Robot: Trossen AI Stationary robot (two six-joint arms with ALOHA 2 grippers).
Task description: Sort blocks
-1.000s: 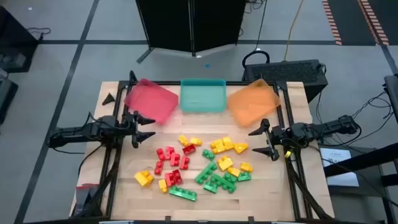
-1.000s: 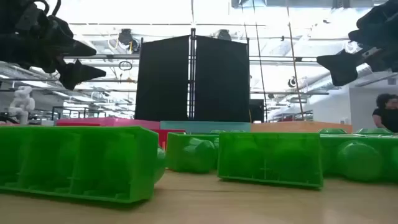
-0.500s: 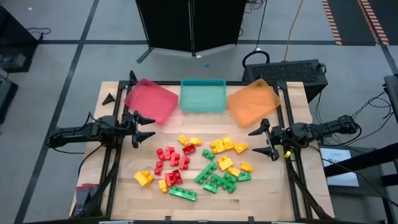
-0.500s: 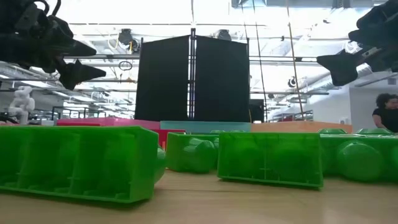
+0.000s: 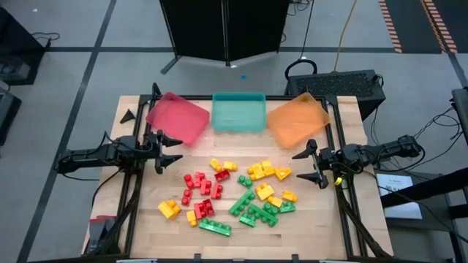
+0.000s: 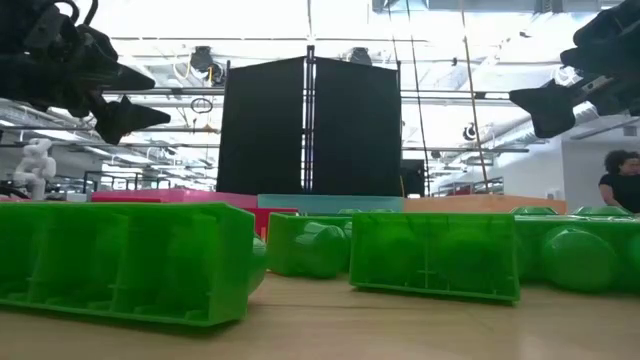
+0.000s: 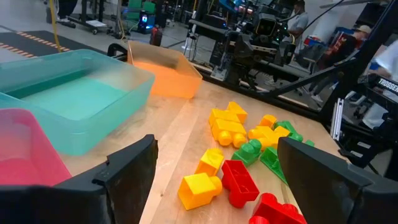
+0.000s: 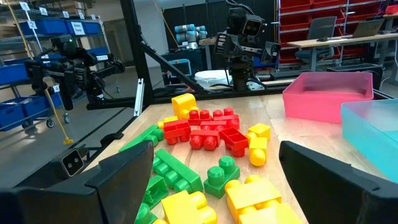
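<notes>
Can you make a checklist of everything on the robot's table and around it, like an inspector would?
Surface: wooden table, bare at the near corners.
Job's things: red blocks, green blocks and yellow blocks lie mixed mid-table; none in a tray.
Trays: red tray, teal tray, orange tray along the far edge.
Clutter: a small black triangular piece at the table's far left.
Hands: left hand open, holding nothing, at the left edge; right hand open, holding nothing, at the right edge.
Cables: black cables on the floor, right.
Surroundings: black panel behind; a person far off.
</notes>
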